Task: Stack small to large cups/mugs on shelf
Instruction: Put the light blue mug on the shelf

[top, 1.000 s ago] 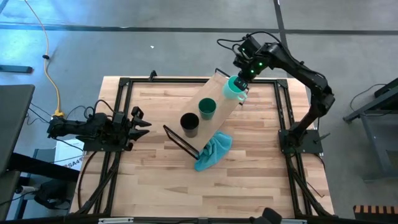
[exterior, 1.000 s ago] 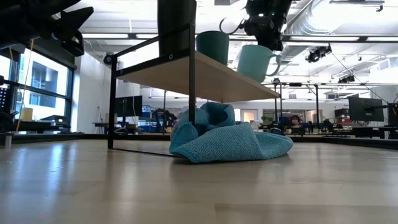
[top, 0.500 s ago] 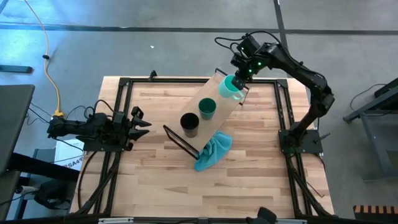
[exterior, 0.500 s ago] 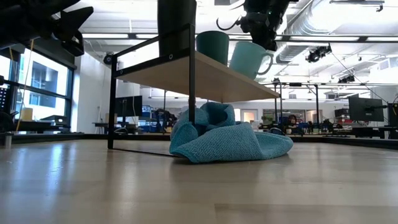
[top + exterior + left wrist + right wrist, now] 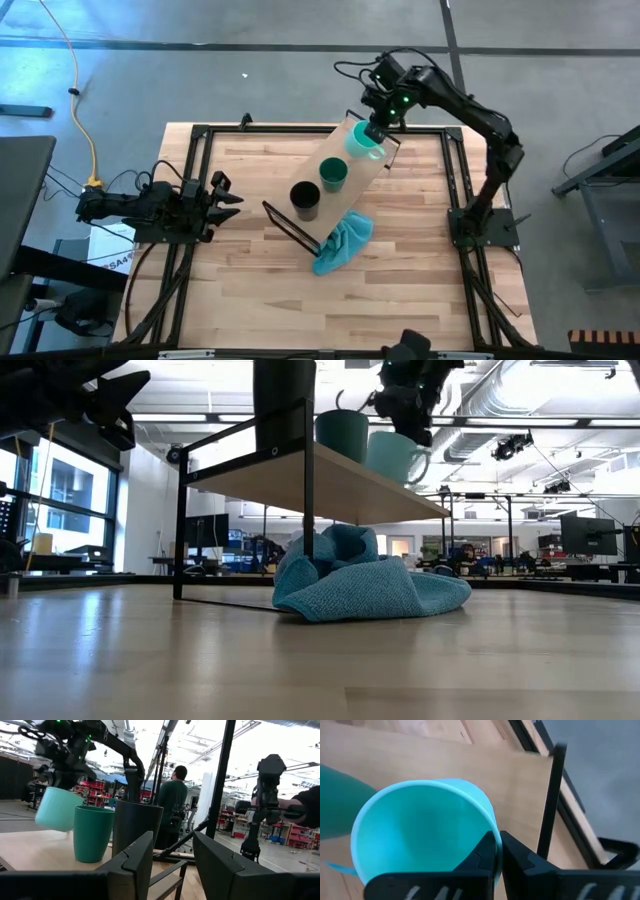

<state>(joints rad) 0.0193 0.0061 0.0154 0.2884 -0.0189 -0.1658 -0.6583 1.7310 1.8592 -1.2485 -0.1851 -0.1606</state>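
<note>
Left gripper (image 5: 228, 194) idles open at the table's left edge, well apart from the shelf (image 5: 343, 138), on which stand black cup (image 5: 305, 199) and green cup (image 5: 333, 173), then the mint mug (image 5: 363, 141), tilted, rim pinched by the right gripper (image 5: 375, 135) just beside the green cup, over the shelf's far end.

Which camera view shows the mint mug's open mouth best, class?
The right wrist view: the mint mug fills it, rim and inside plain, the right gripper pinching its wall. The high view shows it tiny on the shelf. The low view shows only its side and handle; the left wrist view, a blurred side.
</note>
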